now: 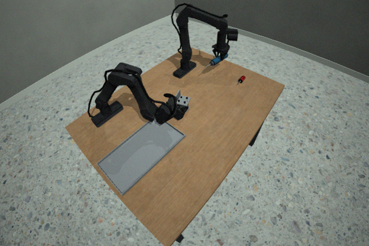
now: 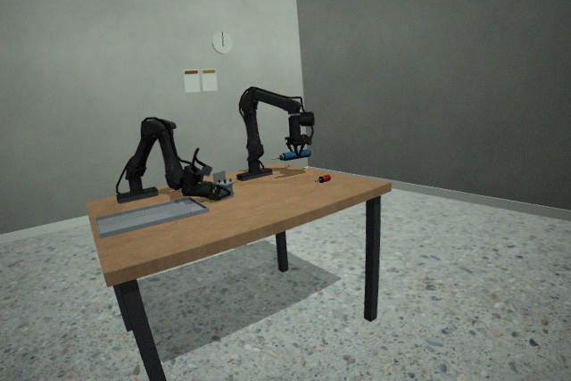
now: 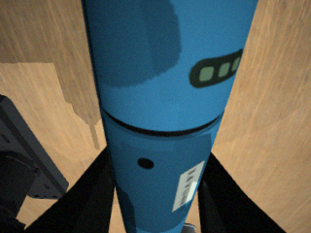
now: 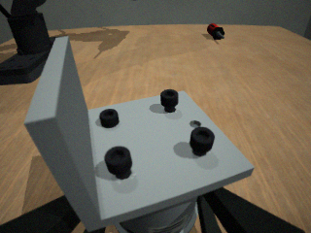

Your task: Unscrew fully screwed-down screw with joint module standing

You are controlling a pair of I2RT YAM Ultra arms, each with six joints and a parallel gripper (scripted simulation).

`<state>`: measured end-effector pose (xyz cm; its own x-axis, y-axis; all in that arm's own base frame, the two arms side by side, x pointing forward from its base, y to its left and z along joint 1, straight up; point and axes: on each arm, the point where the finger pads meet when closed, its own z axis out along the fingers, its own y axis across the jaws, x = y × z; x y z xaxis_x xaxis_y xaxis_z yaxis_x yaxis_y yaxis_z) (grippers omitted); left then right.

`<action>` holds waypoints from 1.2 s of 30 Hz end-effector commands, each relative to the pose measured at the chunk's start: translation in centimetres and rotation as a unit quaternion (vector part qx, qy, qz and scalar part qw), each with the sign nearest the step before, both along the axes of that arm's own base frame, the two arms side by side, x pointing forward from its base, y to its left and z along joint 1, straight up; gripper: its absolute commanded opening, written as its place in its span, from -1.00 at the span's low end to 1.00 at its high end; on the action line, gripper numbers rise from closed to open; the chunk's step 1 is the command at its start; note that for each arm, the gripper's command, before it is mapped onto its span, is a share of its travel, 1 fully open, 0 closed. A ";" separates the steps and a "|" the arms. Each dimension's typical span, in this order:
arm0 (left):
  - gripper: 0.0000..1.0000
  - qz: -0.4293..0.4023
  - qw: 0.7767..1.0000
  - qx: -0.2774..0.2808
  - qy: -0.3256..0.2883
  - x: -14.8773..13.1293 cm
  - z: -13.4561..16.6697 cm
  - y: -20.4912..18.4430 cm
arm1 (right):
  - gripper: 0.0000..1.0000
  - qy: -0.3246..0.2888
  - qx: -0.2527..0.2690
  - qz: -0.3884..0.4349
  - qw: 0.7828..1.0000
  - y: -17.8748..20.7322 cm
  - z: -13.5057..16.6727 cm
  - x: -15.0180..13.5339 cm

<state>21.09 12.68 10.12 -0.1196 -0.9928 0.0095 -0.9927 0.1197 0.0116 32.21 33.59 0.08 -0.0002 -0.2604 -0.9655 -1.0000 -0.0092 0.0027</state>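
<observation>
The electric screwdriver (image 1: pixel 214 61) (image 2: pixel 287 155) (image 3: pixel 165 92) lies level in my left gripper (image 1: pixel 219 56) (image 2: pixel 297 153) (image 3: pixel 156 153), which is shut on its blue barrel above the table. My right gripper (image 1: pixel 182 112) (image 4: pixel 154 178) is low around the grey joint module (image 4: pixel 170 214), fingers on both sides, shut on it. The module stands upright. The bracket (image 1: pixel 182 99) (image 2: pixel 219 177) (image 4: pixel 146 138) sits on top, its upright plate at the left in the right wrist view. There one screw (image 4: pixel 109 117) sits flush. Three screws (image 4: pixel 169 100) (image 4: pixel 201 140) (image 4: pixel 119 160) stand raised.
A small red screwdriver (image 1: pixel 241 79) (image 2: pixel 325 178) (image 4: pixel 214 31) lies on the table, beyond the module in the right wrist view. A shallow grey tray (image 1: pixel 143 154) (image 2: pixel 147 217) lies near the right arm. A small hole (image 4: pixel 195 124) shows in the bracket between two raised screws.
</observation>
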 end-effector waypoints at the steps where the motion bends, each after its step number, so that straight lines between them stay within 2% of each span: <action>1: -0.17 0.000 0.999 0.021 -0.025 0.6 2.0 0.4 | 0.17 -0.012 0.010 -0.004 1.000 -0.3 1.5 0.6; 36: -0.17 -0.002 0.999 0.025 -0.031 0.8 2.4 0.4 | 0.17 -0.012 0.010 -0.004 1.000 -0.3 1.5 0.6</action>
<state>21.07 12.68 10.12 -0.1192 -0.9928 0.0094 -0.9928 0.1193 0.0119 32.21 33.59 0.08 -0.0002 -0.2604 -0.9655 -1.0000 -0.0092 0.0027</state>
